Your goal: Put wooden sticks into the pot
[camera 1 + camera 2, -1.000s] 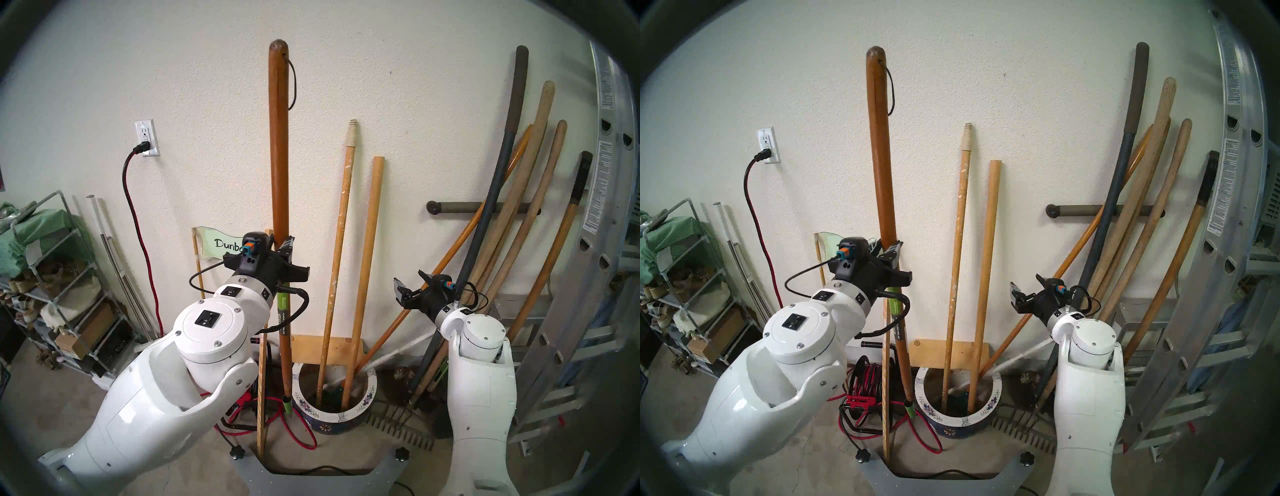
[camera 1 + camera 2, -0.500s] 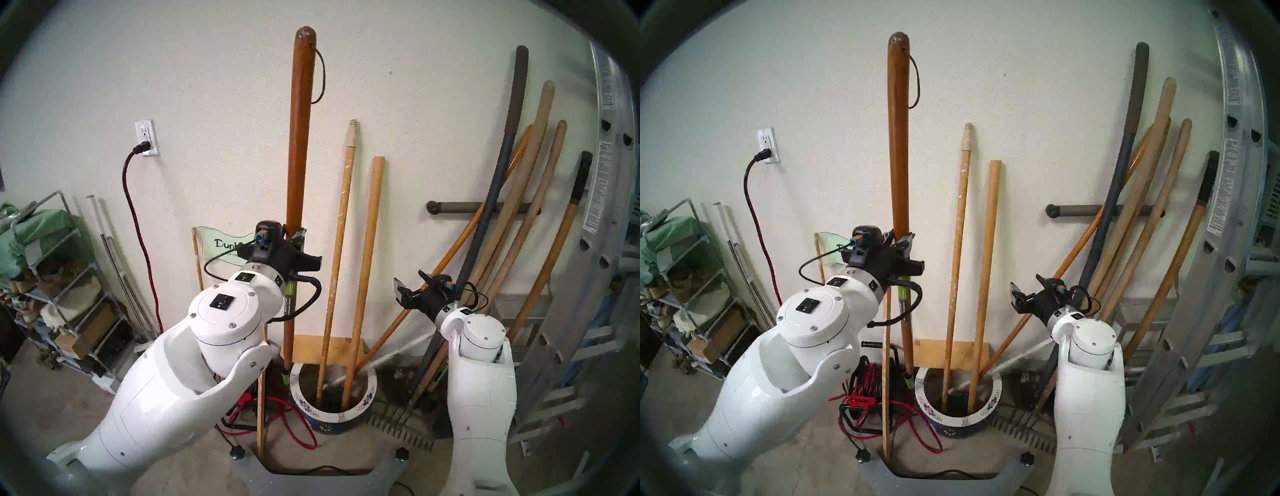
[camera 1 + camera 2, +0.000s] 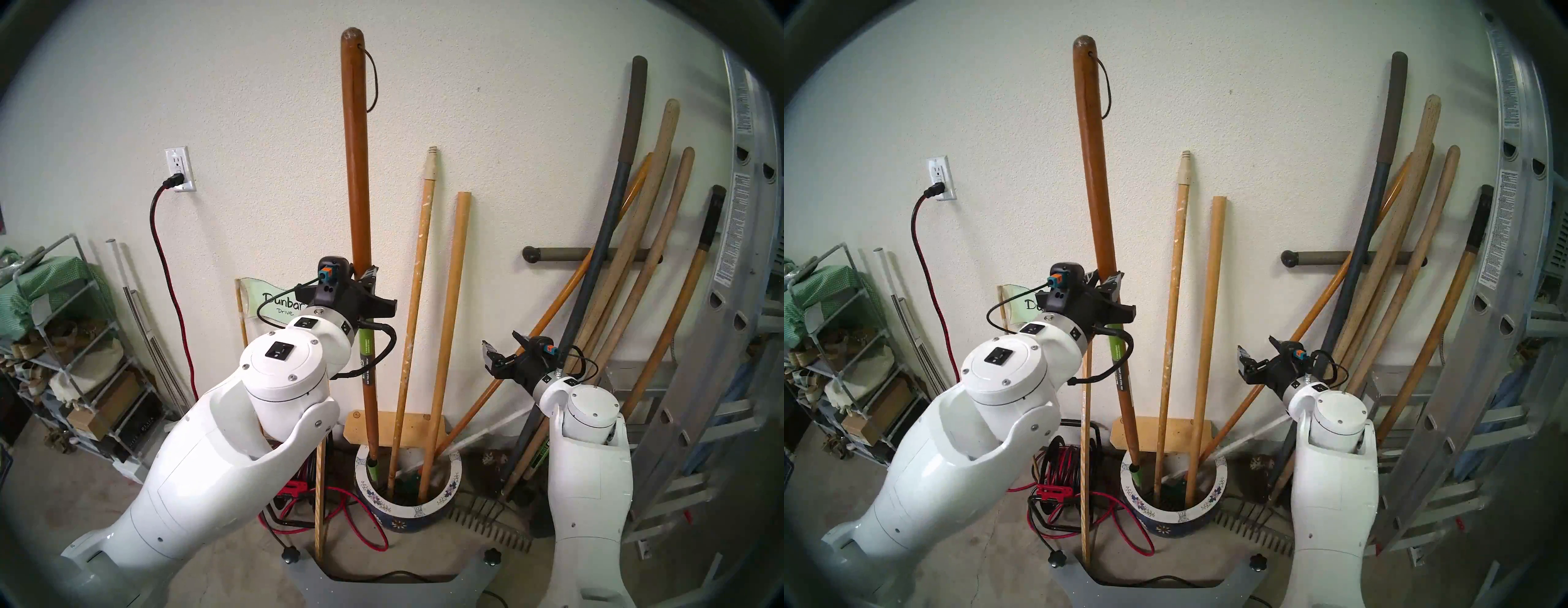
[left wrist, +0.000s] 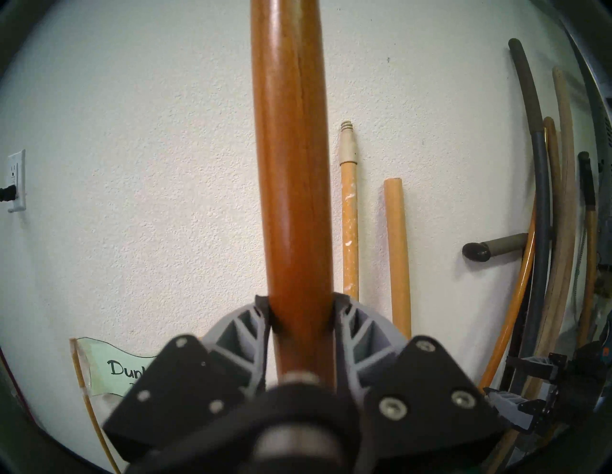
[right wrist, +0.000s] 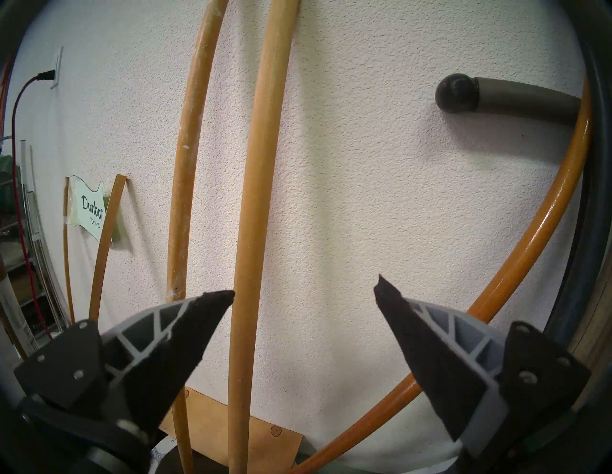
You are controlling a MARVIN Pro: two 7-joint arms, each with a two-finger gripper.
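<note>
Red-brown wood fills the middle of the left wrist view: the dark red-brown stick (image 4: 294,198) runs up between the 2 fingers (image 4: 245,327) of the left gripper (image 3: 365,282), which are closed tight against its sides, so the pole is clamped at about mid-length. From the head camera the stick stands nearly upright, leaning slightly so that its rounded top with the cord loop (image 3: 373,80) is toward the left and well above the gripper, while the part below carries a green label (image 3: 367,346) just under the wrist. Its green lower tip (image 3: 373,463) sits at the left inner edge of the pot (image 3: 449,488), over the white flowered rim and about level with it; whether it touches the rim cannot be told. The pot stands on the floor against the wall, below and slightly right of the left gripper. 2 more sticks already stand in it, leaning on the wall: the paint-flecked stick (image 3: 418,271) with the cream threaded tip, and just right of it the plain pale dowel (image 3: 452,297). The right gripper (image 3: 502,346) hangs to the right of the pot with its jaws spread wide and nothing between them; in its wrist view the pale dowel stands beyond the gap between its fingers, just right of the left fingertip (image 5: 185,334), against the wall.
</note>
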